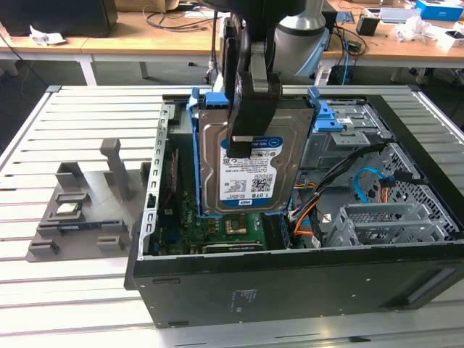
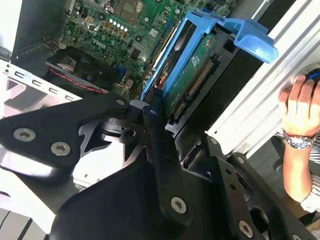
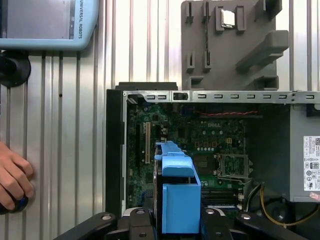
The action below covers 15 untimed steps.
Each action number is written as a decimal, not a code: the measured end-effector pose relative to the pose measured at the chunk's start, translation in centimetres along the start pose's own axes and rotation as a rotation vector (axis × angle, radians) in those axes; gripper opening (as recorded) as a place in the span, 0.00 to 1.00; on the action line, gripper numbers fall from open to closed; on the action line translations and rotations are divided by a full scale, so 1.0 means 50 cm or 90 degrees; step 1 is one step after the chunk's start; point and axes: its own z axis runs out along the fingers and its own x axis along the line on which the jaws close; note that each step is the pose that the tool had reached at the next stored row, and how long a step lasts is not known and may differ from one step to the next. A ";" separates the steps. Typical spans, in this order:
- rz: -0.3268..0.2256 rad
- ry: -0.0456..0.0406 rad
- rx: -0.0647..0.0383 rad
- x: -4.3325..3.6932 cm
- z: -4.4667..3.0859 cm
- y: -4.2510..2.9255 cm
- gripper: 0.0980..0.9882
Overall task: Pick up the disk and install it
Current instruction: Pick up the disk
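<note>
While tight in the gripper (image 1: 244, 142), the disk (image 1: 250, 177) upright over the open case (image 1: 290, 286), motherboard (image 1: 239, 229) and cables (image 1: 338, 170) beneath.

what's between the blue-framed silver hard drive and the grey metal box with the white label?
First wrist view: a stretch of green motherboard carrying the square silver processor socket lies between the disk and the grey box.

slatted metal table (image 1: 43, 290) | wooden desks (image 1: 130, 45) behind — cluttered, cable-strewn

Slatted metal table (image 1: 43, 290): open computer case (image 1: 290, 290), grey parts fixture (image 1: 94, 201).
</note>
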 end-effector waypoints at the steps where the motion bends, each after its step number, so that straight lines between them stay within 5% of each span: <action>1: 0.000 0.0000 0.000 0.001 0.001 0.000 0.30; 15: 0.000 0.0001 0.000 0.011 0.024 -0.003 0.30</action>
